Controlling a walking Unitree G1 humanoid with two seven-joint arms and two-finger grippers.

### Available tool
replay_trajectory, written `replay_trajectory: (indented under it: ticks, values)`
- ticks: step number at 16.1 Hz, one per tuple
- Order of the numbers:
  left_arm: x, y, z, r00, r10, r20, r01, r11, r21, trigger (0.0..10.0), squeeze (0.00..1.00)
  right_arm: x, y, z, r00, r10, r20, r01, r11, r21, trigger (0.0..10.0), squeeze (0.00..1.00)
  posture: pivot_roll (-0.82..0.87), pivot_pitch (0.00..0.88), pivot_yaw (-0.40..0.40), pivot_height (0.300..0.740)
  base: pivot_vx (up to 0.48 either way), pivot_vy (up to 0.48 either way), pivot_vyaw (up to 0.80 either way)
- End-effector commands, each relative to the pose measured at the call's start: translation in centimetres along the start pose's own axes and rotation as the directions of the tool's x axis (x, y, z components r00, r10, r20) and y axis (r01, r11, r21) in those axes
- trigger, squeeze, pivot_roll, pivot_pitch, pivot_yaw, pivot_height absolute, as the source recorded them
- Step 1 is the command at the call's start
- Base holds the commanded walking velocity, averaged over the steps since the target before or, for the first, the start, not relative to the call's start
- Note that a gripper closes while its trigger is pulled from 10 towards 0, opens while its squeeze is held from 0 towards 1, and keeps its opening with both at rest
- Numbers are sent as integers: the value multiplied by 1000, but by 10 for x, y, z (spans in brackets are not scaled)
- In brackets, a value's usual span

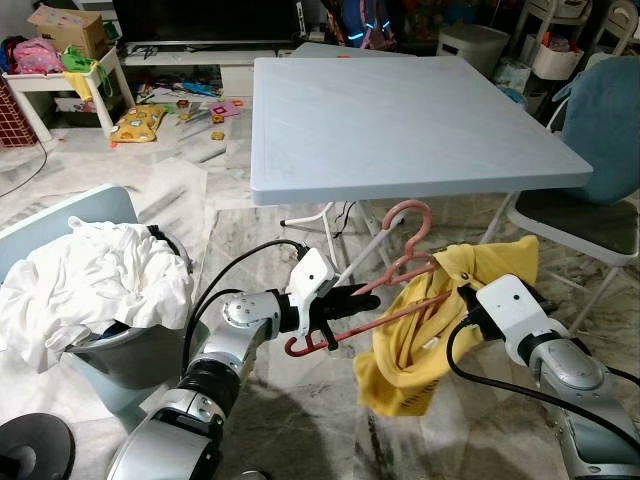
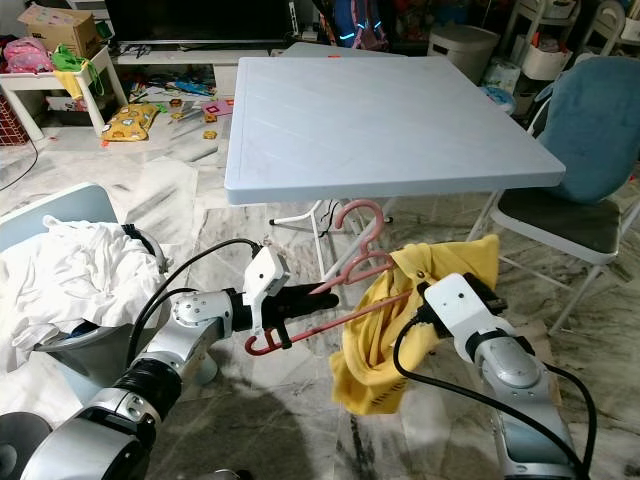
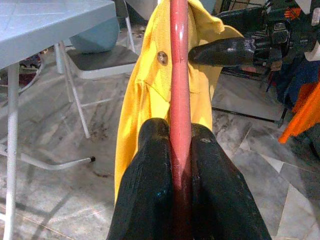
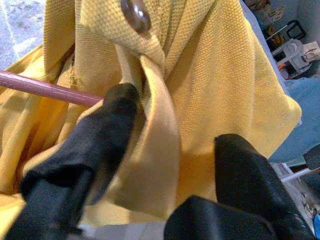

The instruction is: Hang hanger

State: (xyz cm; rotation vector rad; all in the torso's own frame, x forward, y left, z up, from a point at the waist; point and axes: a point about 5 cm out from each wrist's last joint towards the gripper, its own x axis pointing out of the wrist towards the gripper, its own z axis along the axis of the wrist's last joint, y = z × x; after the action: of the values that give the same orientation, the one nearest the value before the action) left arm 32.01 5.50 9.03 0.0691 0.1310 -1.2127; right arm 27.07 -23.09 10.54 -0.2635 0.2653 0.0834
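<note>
- The hanger (image 1: 385, 270) is a dusty pink-red.
- The shirt (image 1: 420, 335) draped on it is bright yellow, with a fine woven texture and a dull metallic button (image 4: 136, 15).
- The table (image 1: 400, 120) beyond is pale blue-grey.
- On the left, the laundry (image 1: 95, 280) heaped in a grey basket (image 1: 130, 350) is white.
- The chair (image 1: 600, 140) on the right is teal-blue.
- The floor (image 1: 300, 420) is grey-veined marble.
- Both grippers' fingers (image 3: 150, 190) are black.

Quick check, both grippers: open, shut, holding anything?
Left gripper: shut on the pink hanger.
Right gripper: open, its fingers either side of a fold of the yellow shirt draped on the hanger.
</note>
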Motion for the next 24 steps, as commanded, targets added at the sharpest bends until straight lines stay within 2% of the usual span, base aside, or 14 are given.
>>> replay_trajectory:
  ticks: [1, 8, 15, 18, 20, 22, 24]
  values:
    - [3, 4, 14, 999, -7, 43, 4, 999, 52, 0, 0, 0, -3, -2, 1000, -11, -4, 11, 1000, 14, 0, 0, -39, 0, -31, 740, 0, 0, 0]
    - [4, 1, 13, 999, -19, 42, 17, 998, 52, 0, 0, 0, -2, -3, 1000, -7, 7, 7, 998, 68, 0, 0, -39, 0, -32, 740, 0, 0, 0]
    - [4, -1, 11, 999, -31, 30, 29, 998, 59, 0, 0, 0, -8, 1, 998, -53, 38, 46, 985, 167, 0, 0, -36, 0, -34, 740, 0, 0, 0]
    - [2, 7, 4, 995, 80, -53, -73, 990, 120, 0, 0, -5, -15, 10, 994, -78, 82, 55, 966, 253, 0, 0, -37, 0, -34, 740, 0, 0, 0]
    - [0, 7, 1, 993, 81, -86, -67, 987, 147, 0, 0, -6, -28, 23, 980, -153, 125, 109, 945, 308, 0, 0, -39, 0, -32, 740, 0, 0, 0]
    - [-2, 5, 4, 995, 31, -98, -8, 974, 225, 0, 0, -6, -57, 43, 913, -378, 157, 307, 886, 347, 0, 0, -39, 0, -31, 740, 0, 0, 0]
    - [-4, 3, 7, 995, -5, -102, 33, 960, 278, 0, 0, -6, -67, 50, 872, -465, 153, 385, 845, 372, 0, 0, -35, 0, -34, 740, 0, 0, 0]
